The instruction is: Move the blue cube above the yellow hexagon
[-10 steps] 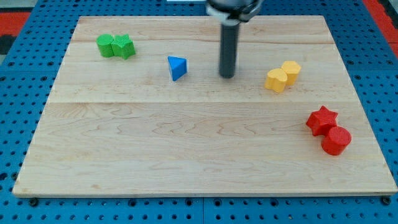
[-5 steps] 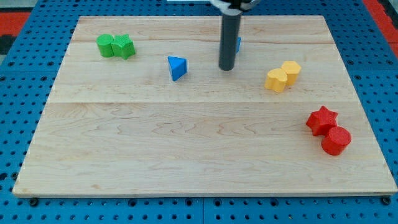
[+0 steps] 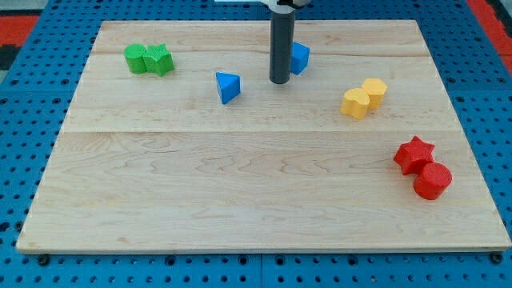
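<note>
Blue cube (image 3: 300, 58) just right of my tip (image 3: 279, 82)

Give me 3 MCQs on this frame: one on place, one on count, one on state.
1. Where is my tip relative to the blue cube?
A. at its lower left
B. far to its right
C. above it
2. How many blocks are red?
A. one
B. two
C. four
3. How do the two yellow blocks sit?
A. stacked
B. far apart
C. side by side, touching

Answers:
1 A, the rod ends just left of and below the cube.
2 B, a red star and a red cylinder.
3 C, the yellow hexagon adjoins the other yellow block.
</note>
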